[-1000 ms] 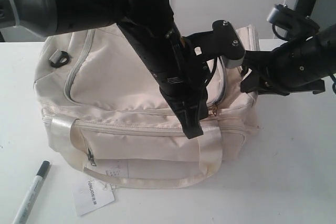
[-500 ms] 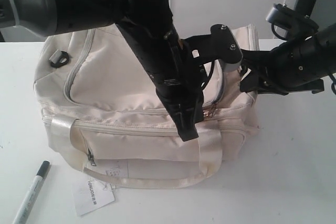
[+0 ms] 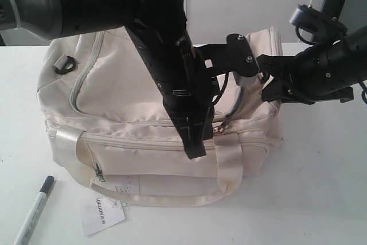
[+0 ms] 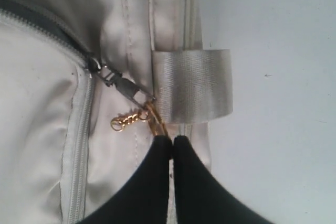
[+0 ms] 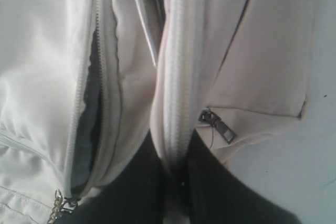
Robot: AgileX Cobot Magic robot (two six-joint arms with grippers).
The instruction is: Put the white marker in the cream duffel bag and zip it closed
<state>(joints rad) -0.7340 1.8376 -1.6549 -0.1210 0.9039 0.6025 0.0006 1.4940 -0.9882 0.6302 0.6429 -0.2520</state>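
The cream duffel bag point(image 3: 126, 96) sits in the middle of the white table. In the left wrist view my left gripper point(image 4: 172, 141) is shut on the gold ring of the zipper pull point(image 4: 152, 116), beside the shiny handle strap point(image 4: 191, 85). The grey zipper slider point(image 4: 97, 66) trails behind the pull. My right gripper point(image 5: 176, 163) is shut on a fold of the bag's edge carrying zipper tape. Beside that fold the main zipper gapes, showing dark lining point(image 5: 89, 129). The white marker point(image 3: 33, 215) with its dark cap lies on the table at the front left, outside the bag.
A white paper tag point(image 3: 100, 213) lies on the table in front of the bag. A second grey zipper pull point(image 5: 218, 127) hangs on a side pocket. A black strap ring point(image 3: 64, 64) sits on the bag's left end. The left black arm reaches over the bag, and the right one comes in from the right.
My left gripper has moved left and toward the bag's front, drawing the zipper pull with it. The right gripper has shifted slightly left, still on the bag's edge. The marker has not moved.
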